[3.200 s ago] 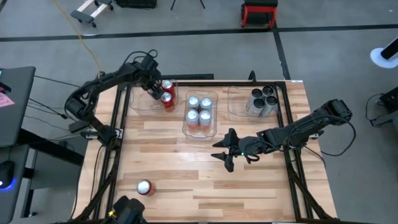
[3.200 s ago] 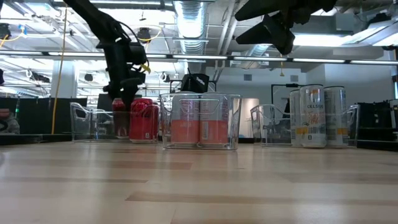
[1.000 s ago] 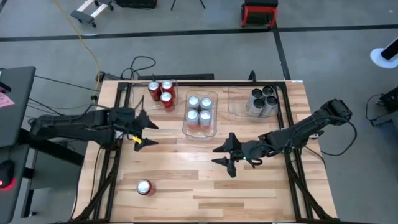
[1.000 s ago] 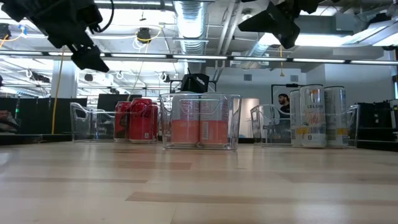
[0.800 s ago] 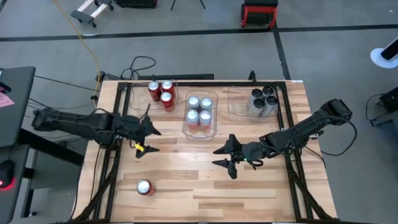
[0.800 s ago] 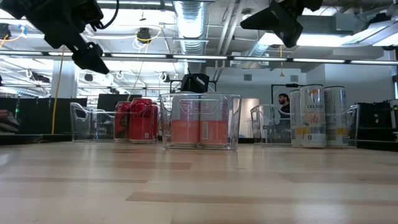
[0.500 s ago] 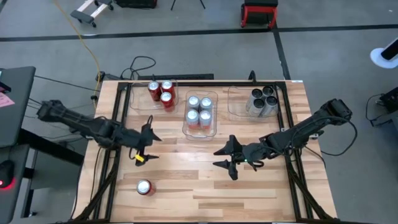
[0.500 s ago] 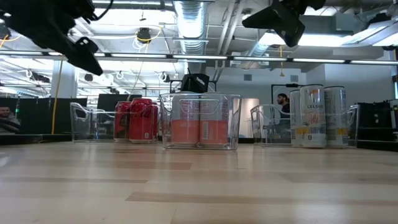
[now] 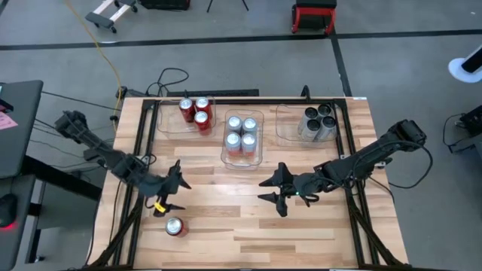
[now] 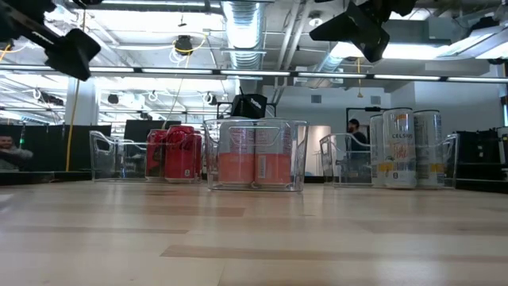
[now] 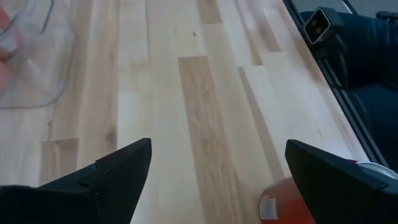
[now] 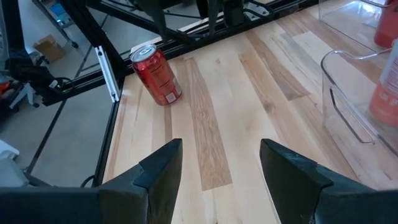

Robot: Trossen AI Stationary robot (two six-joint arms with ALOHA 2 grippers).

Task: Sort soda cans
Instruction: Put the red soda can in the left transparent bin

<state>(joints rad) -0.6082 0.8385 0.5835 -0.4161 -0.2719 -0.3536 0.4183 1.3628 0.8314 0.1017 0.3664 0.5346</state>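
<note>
One red soda can [image 9: 175, 226] stands upright on its base on the wood table near the front left; it also shows in the right wrist view [image 12: 157, 74] and, in part, in the left wrist view [image 11: 291, 200]. My left gripper [image 9: 175, 194] hangs open above the table just on the far side of this can, with nothing between its fingers [image 11: 217, 146]. My right gripper [image 9: 262, 190] hangs open over the table's middle, empty [image 12: 221, 146]. Three red cans [image 9: 194, 113] stand in the left clear bin. Several light cans [image 9: 242, 134] fill the middle bin and several dark-topped cans [image 9: 319, 120] the right bin.
The three clear bins [image 10: 255, 155] stand in a row along the far side of the table. Black frame rails [image 9: 139, 173] run along the left and right table edges. Bare wood [image 9: 248, 233] lies between the lone can and the right gripper.
My left gripper has swung from near the left bin toward the table's near edge and a little up, rolling somewhat, and now hangs close to the lone red can. It stays open. My right gripper has kept still.
</note>
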